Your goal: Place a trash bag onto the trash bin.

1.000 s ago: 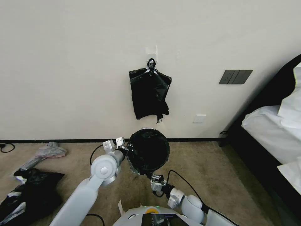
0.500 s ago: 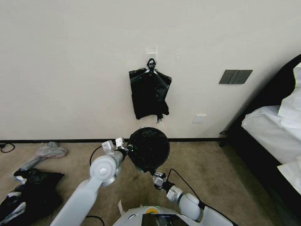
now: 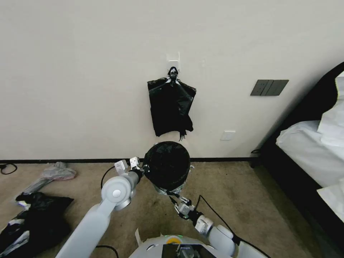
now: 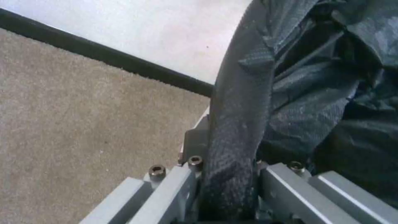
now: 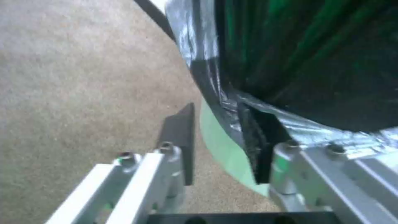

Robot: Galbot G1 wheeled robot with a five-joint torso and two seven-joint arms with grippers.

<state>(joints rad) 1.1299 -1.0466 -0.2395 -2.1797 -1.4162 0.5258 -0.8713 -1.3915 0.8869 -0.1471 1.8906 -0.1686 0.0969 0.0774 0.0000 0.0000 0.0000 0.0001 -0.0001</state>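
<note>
The black trash bag (image 3: 166,163) is stretched over the mouth of the trash bin and lines its inside, hiding the bin's walls in the head view. It stands on the carpet near the wall. My left gripper (image 3: 144,168) is at the rim's left side, shut on a band of the bag's film (image 4: 232,149). My right gripper (image 3: 176,195) is at the near side, just below the rim, open. One of its pads (image 5: 257,146) lies against the folded bag edge (image 5: 215,93). The pale bin wall (image 5: 222,149) shows between its fingers.
A bundle of black bags (image 3: 171,107) hangs from a wall hook above the bin. On the carpet at the left lie a black heap (image 3: 36,218) and a grey bag (image 3: 53,173). A bed (image 3: 315,143) with a dark frame stands at the right.
The bagged bin has shifted a little toward the wall and stands more upright. My right arm has drawn back toward me, its gripper now just under the rim. The left gripper kept its hold.
</note>
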